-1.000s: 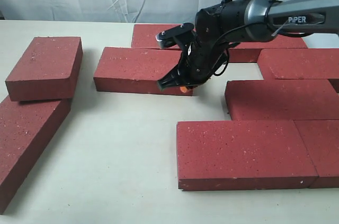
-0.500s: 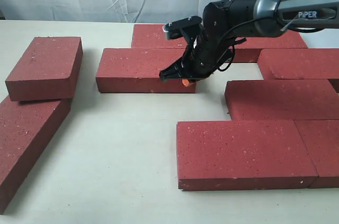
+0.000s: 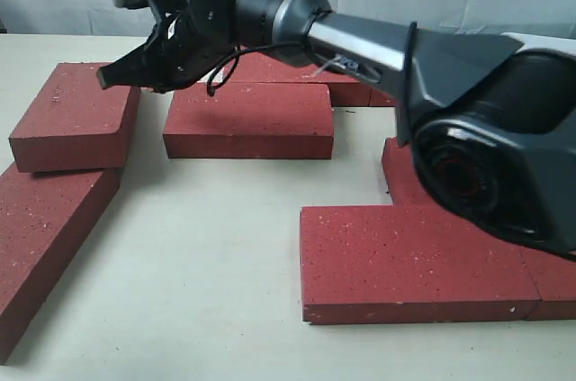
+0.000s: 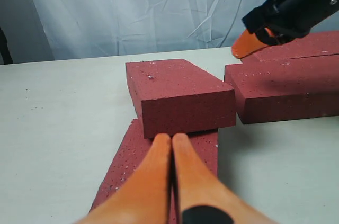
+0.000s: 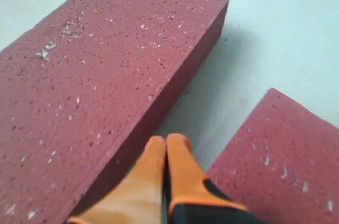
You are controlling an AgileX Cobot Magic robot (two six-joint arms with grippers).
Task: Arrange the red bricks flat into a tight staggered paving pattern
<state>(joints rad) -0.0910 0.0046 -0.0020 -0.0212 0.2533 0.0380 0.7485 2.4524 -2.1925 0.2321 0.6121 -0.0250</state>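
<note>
The right gripper (image 5: 165,142) has its two orange fingers (image 5: 151,168) pressed flat together with nothing between them. It hangs in the air with the tips aimed down at a strip of bare table (image 5: 254,33). Close on one side of the tips lies the nearest brick (image 5: 79,75), dark red with pale specks and its side wall showing. Across the strip on the other side is the corner of a second brick (image 5: 280,150). The left gripper (image 4: 170,138) is likewise closed and empty. Its fingertips are high above the table, well back from the end face of the stacked brick (image 4: 180,94), which leans with only its near end on a lower brick (image 4: 124,171) running back under those fingers. Off to the side of them, across a gap, lies the middle brick (image 4: 286,89), and the right gripper's orange tip hovers above that gap. Farther out, the exterior view shows the rest of the red bricks (image 3: 247,120) lying flat: a back brick (image 3: 270,70) directly behind the middle one, and a front brick (image 3: 414,259) well apart from both grippers with another butted against its end. The right arm (image 3: 360,39) reaches across the scene. A small pale marking (image 3: 346,64) on its grey tube is too small to read. A white cloth (image 4: 159,7) hangs behind the table.
</note>
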